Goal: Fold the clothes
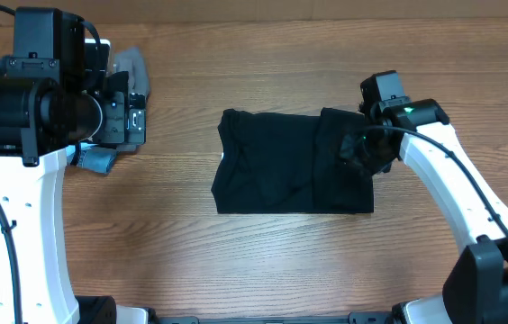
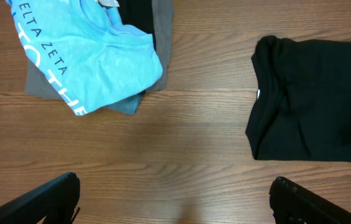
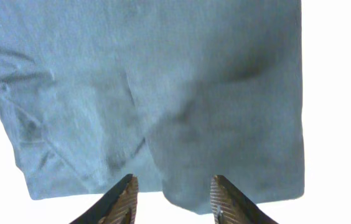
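The clothes [image 1: 290,162], one black garment, lie folded into a rough rectangle at the middle of the bench [image 1: 263,261], a little toward its right edge, with a small white label [image 2: 258,94] showing at the neck on the left side. The right gripper [image 3: 172,202] hangs over the garment's right edge, its fingers parted with nothing pinched between them. The left gripper [image 2: 175,202] is spread wide and empty near the left edge, beside a light blue shirt [image 2: 94,62] heaped on grey garments [image 2: 38,84].
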